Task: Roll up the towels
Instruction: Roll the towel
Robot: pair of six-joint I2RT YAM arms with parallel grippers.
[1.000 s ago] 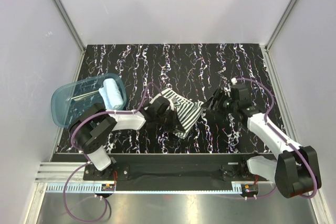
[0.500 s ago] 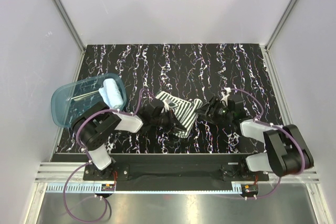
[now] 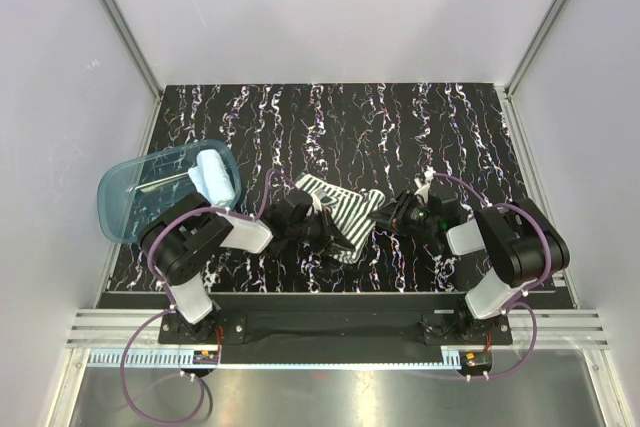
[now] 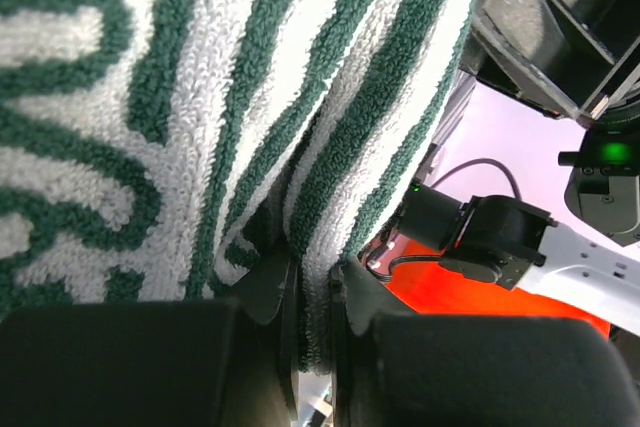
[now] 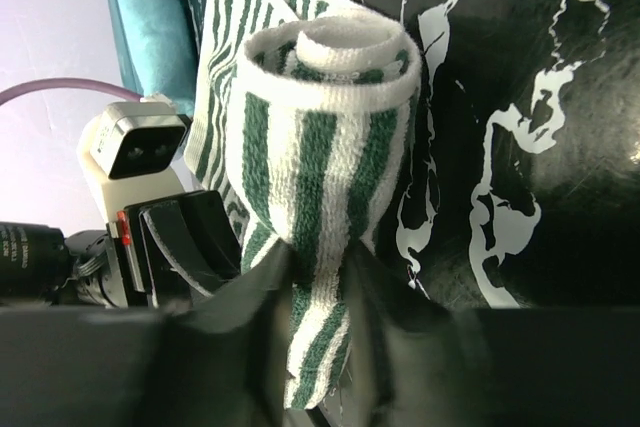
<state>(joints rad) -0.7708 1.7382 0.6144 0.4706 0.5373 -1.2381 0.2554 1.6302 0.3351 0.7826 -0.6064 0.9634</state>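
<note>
The counter point(image 3: 400, 127) is black with white marbled streaks and is walled in by pale panels on three sides. Two arms reach over it from the near edge: the left arm point(image 3: 190, 242) bends in from the near left, and the right arm point(image 3: 510, 242) folds low from the near right. Both wrists point toward the middle.

One see-through blue tub point(image 3: 130, 202) sits at the left edge of the counter. One blue towel point(image 3: 213, 175) lies inside it, against the tub's right wall.

There are two towels in all. The second, the striped towel point(image 3: 340, 212), has green and white stripes and lies at the middle of the counter, between the two wrists. Its right end is wound into a loose roll that lies on its side. The rest stretches left toward the left wrist.

The left fingers point(image 4: 275, 292), two of them, are nearly pressed together and pinch a thin fold of the striped towel's edge.

The right fingers point(image 5: 270, 292), also two, stand partly spread. The tail of the roll lies between them and touches both, so they pinch the striped towel at its right end.
</note>
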